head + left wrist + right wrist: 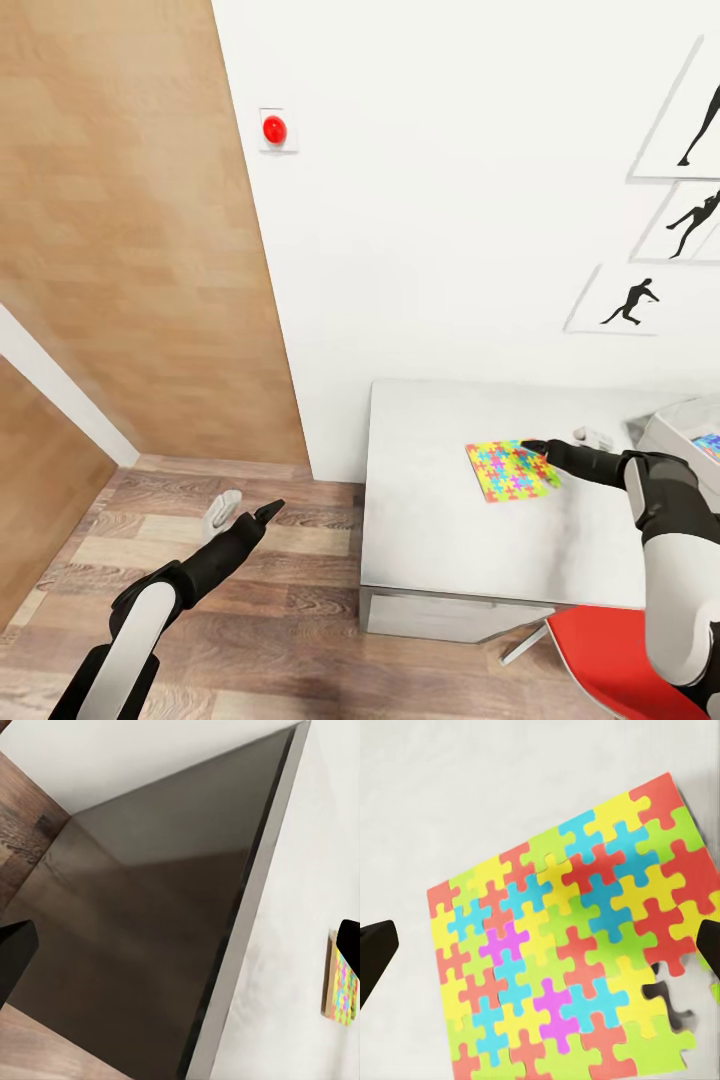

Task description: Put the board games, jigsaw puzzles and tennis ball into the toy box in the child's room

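At the far left of the head view a brown door (120, 230) stands against the white wall, with a red button (274, 129) on the wall beside it and plank floor (290, 600) below. The left arm reaches forward over the floor, its end effector (245, 508) spread, one light finger and one dark finger apart with nothing between them, short of the desk's left edge. The left wrist view looks along the desk's dark side panel (150, 930) and pale top, with the puzzle (341, 986) seen edge-on lying flat on it. The grey desk (430, 540) stands against the wall. On it, near the middle of what shows, lies a puzzle (512, 470), a flat square of yellow, blue, red, green and pink pieces. The right end effector (560, 442) sits just over the puzzle's far right corner; its dark finger (535, 447) lies at the puzzle's edge and the light one farther back, spread apart. In the right wrist view the puzzle (570, 945) lies between two dark fingertips (375, 952), set wide to either side, and one corner piece is out of line. Right of that, the rim of the grey toy box (680, 425) shows with another colourful puzzle (708, 443) inside. Silhouette pictures (625, 300) hang on the wall above, and a red chair seat (600, 660) sits below the desk edge.
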Robot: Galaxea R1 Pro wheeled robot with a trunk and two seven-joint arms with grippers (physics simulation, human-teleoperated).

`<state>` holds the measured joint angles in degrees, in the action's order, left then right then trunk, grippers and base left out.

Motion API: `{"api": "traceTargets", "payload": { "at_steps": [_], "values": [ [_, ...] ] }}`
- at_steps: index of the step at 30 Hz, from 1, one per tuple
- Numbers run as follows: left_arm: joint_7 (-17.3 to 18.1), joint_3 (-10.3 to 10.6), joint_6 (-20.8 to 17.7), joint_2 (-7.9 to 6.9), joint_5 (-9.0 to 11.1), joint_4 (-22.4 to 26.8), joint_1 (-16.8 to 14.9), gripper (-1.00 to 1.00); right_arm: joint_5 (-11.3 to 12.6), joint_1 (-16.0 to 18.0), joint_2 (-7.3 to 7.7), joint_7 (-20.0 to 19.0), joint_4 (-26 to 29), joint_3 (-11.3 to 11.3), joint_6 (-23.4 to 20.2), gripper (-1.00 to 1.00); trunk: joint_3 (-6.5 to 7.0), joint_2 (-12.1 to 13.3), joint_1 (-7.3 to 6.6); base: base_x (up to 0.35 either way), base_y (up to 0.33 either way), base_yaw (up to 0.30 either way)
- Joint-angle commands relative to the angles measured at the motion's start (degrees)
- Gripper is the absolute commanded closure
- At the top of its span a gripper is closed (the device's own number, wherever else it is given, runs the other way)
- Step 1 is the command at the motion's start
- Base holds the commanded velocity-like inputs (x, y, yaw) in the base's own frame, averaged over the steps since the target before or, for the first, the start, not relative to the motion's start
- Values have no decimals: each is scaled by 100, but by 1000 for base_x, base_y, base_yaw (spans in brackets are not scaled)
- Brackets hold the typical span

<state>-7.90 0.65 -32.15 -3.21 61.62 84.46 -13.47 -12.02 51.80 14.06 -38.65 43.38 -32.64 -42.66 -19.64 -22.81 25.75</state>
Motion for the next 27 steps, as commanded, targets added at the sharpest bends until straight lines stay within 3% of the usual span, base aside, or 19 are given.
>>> {"api": "traceTargets", "payload": {
  "at_steps": [1,12,27],
  "values": [
    [-54,7,-10,-4,60,9,-4,-100,-60,7,-3,-53,5,-23,-18,-100,-10,-11,3,-2,0,0],
    [-54,12,-10,-4,60,9,-3,-100,-56,13,78,-47,40,-58,-15,-100,-10,-11,3,0,0,0],
    [-54,14,-10,0,60,11,-4,-100,-83,14,128,-29,-77,-363,-14,-100,-10,-11,3,0,0,0]
  ]
}}
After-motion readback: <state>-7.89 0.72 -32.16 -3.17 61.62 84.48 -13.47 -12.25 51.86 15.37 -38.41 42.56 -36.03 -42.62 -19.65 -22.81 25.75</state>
